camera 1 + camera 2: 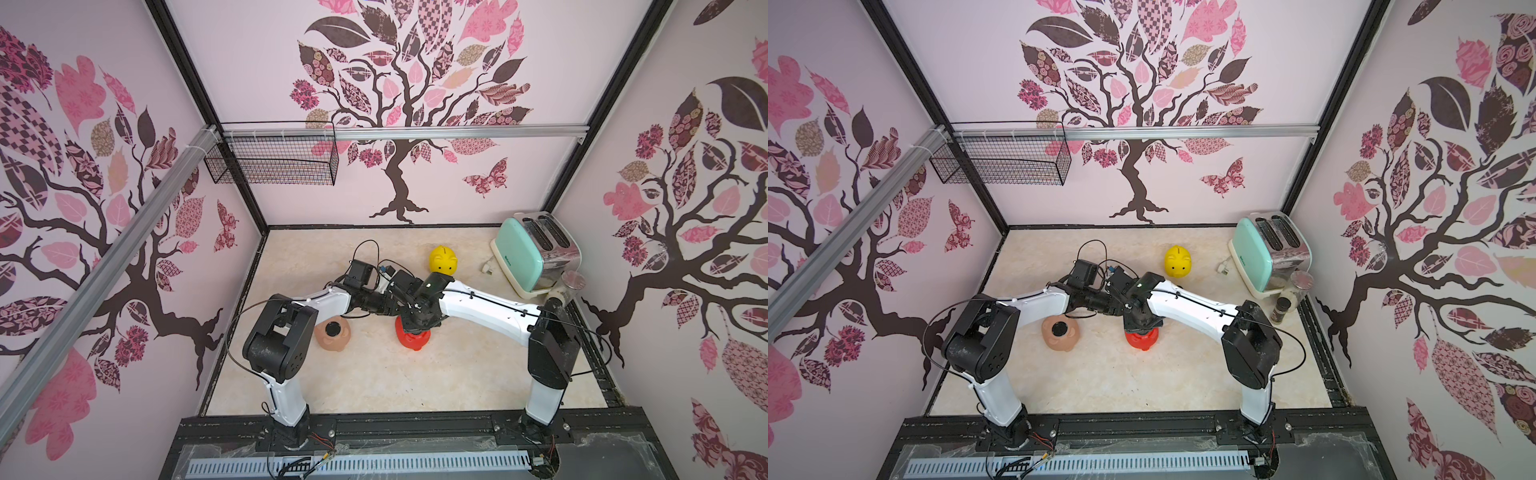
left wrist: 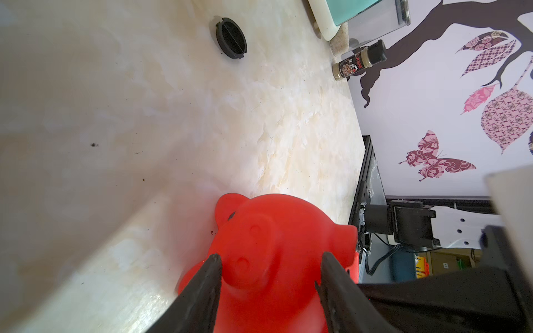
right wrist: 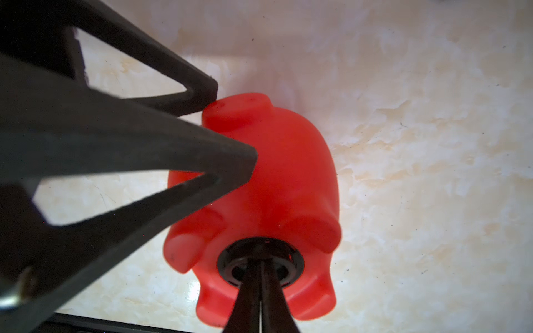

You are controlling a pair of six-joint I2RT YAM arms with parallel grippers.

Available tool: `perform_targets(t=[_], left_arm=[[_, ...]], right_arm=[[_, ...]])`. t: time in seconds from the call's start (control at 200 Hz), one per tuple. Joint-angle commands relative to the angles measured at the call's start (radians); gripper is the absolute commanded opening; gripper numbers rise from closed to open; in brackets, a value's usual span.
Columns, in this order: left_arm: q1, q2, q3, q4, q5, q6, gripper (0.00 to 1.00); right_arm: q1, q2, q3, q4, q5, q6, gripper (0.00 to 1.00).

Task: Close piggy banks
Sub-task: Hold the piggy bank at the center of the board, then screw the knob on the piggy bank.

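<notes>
The red piggy bank lies belly-up at the middle of the table, under both wrists. My left gripper is shut on its head, one finger on each side of the snout. My right gripper comes down from above and is shut on the black plug seated in its belly hole. The peach-pink piggy bank lies belly-up to the left, with a black plug in its hole. The yellow piggy bank stands upright farther back. A loose black plug lies on the table.
A mint-green toaster stands at the back right, with its white mains plug lying beside it. A glass jar and a spice bottle stand in front of it. A wire basket hangs on the back wall.
</notes>
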Motion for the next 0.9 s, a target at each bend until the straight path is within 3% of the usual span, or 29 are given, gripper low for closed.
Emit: perform_targets(t=[0.0, 0.24, 0.445, 0.895], left_arm=[[-0.016, -0.013, -0.011, -0.020, 0.007, 0.024, 0.56], [-0.015, -0.013, -0.009, -0.029, 0.002, 0.030, 0.55], [-0.016, -0.011, -0.007, -0.034, 0.002, 0.035, 0.55], [-0.016, -0.009, -0.004, -0.044, -0.008, 0.041, 0.55]], right_arm=[[-0.006, 0.005, -0.027, 0.060, -0.009, 0.014, 0.08], [-0.006, 0.005, -0.025, 0.066, 0.007, 0.016, 0.12], [-0.006, 0.019, -0.032, 0.074, 0.001, 0.009, 0.00], [-0.043, 0.006, -0.004, 0.035, -0.093, 0.062, 0.00]])
